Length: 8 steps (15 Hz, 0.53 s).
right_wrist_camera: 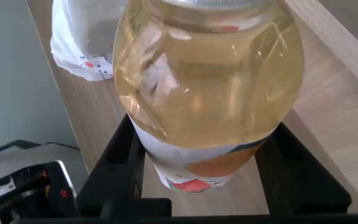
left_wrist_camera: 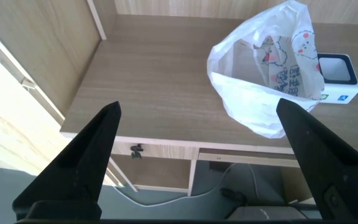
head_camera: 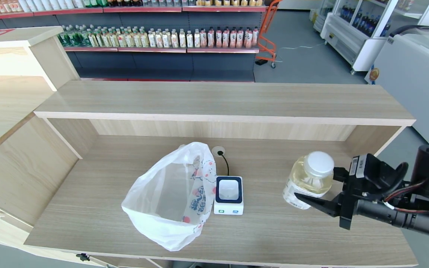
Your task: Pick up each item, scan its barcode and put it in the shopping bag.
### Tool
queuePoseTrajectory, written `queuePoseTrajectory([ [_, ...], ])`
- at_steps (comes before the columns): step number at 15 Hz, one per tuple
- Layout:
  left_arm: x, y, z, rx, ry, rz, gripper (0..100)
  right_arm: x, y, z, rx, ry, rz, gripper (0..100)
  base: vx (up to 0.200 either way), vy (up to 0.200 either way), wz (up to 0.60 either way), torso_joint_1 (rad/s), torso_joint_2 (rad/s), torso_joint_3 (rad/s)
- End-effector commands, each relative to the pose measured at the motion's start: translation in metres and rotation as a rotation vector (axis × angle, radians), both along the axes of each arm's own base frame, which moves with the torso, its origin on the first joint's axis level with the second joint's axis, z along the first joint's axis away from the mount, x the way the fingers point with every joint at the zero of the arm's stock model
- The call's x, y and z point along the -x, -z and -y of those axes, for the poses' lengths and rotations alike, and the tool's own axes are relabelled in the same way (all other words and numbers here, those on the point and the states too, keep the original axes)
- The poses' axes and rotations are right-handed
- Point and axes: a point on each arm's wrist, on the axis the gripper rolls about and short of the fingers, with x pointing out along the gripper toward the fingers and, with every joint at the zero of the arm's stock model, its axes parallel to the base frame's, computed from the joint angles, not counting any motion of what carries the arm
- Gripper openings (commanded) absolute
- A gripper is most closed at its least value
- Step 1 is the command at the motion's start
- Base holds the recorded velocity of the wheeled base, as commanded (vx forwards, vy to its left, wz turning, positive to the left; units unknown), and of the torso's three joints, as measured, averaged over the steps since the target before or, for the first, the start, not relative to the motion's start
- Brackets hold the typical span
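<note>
Right now our right hand (head_camera: 313, 186) is closed around the bottle (head_camera: 305, 176), one finger pressed to each side of its lower, labelled part. The bottle has a white cap and clear yellowish liquid inside. It sits over the right part of the wooden surface (head_camera: 274, 230), well to the right of the scanner (head_camera: 229, 194). From the right wrist view the bottle (right_wrist_camera: 210, 93) stands between the two dark fingers of our right hand (right_wrist_camera: 204, 180). Whether its base touches the surface or is raised off it, we cannot tell.

The white shopping bag (head_camera: 173, 197) stands near the middle of the surface with its mouth open, touching the left side of the scanner. The scanner is a small white box with a dark-framed window on top. Its black cable (head_camera: 225, 163) runs back to a round hole in the surface.

Our left hand (left_wrist_camera: 197, 155) is spread wide with nothing between its fingers. It hangs out past the near edge of the surface, and from the left wrist view the shopping bag (left_wrist_camera: 266, 81) and scanner (left_wrist_camera: 337, 74) lie farther off beyond it.

Behind the raised ledge of the surface, store shelves (head_camera: 158, 37) carry rows of drinks, and an orange cart (head_camera: 268, 33) stands beside them.
</note>
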Motion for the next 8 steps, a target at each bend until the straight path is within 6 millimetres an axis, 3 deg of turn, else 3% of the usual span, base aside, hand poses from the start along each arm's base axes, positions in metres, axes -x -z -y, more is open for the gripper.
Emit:
queuePoseTrajectory([
  [1,0.0000,0.0000,0.0000,0.000,-0.001,0.000,100,-0.0067,0.0016,0.0200,0.098,0.073,0.107,0,0.000,0.000,0.00,0.000,0.00,0.000],
  [8,0.0000,0.0000,0.0000,-0.005,0.001,0.000,100,0.0016,-0.0003,0.0196,0.190,0.000,0.279,0,0.000,0.000,0.00,0.000,0.00,0.000],
])
